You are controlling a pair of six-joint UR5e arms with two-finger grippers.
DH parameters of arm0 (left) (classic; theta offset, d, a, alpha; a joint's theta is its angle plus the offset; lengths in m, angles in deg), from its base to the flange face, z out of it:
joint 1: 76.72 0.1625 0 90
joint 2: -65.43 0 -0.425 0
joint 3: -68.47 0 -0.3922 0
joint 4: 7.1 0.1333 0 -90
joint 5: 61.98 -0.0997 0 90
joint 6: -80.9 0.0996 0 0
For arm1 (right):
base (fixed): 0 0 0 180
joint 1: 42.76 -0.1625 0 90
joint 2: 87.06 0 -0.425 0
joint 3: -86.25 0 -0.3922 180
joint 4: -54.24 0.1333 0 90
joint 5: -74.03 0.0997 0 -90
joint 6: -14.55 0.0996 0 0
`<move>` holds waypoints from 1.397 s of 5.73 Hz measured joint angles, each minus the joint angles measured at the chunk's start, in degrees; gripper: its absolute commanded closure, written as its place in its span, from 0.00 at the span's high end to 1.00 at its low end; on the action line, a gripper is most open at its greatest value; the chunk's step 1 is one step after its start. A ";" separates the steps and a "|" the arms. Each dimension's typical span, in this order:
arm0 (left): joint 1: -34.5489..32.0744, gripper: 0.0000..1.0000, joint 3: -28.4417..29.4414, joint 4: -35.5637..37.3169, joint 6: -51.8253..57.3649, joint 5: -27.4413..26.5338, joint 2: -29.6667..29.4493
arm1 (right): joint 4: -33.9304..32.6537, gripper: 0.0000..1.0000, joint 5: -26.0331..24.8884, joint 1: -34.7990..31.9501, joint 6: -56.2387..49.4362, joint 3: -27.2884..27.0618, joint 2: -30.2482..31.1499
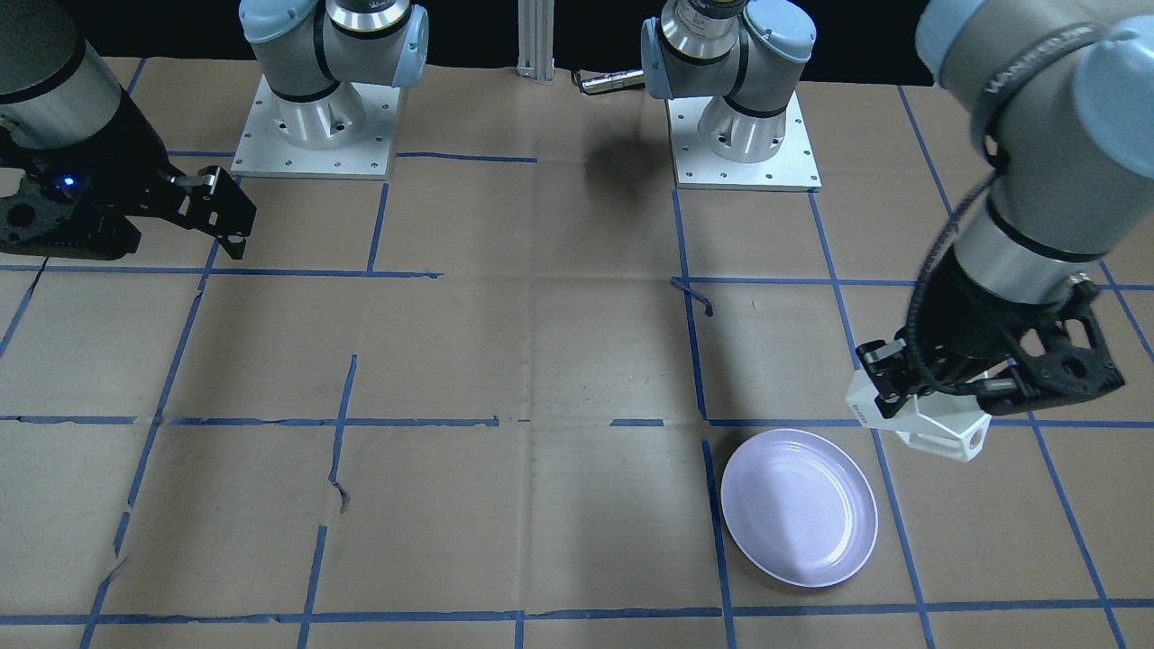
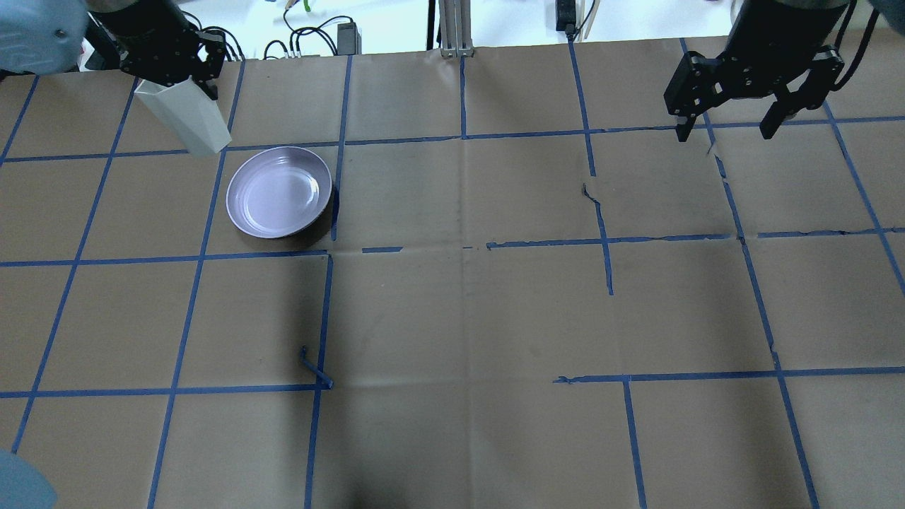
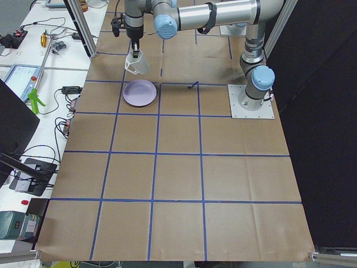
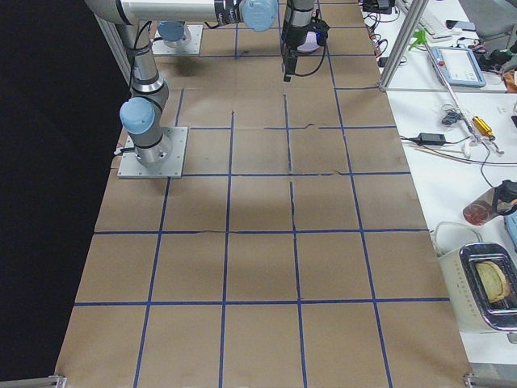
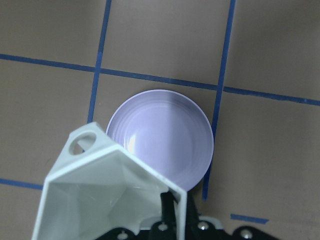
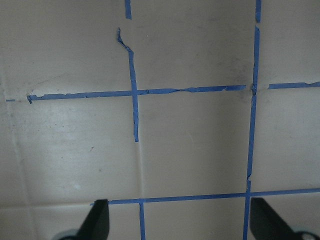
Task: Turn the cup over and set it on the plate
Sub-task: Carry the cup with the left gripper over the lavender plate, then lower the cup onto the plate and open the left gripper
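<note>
Overhead exterior view: left end effector (image 1: 947,392) is clamped on the cup (image 2: 187,116), holding it tilted up in the air just beside the plate (image 2: 279,191). Right end effector (image 2: 725,133) hangs spread wide with nothing in it, well apart over the tabletop (image 2: 459,297).

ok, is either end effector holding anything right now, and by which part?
Left end effector holds the cup by its wall at the rim, one finger inside the mouth. Right end effector is open and empty.
</note>
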 measured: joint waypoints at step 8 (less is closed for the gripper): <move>-2.97 0.62 -28.79 50.70 -0.94 -7.04 -8.67 | 0.00 1.00 0.00 0.00 0.00 0.00 0.00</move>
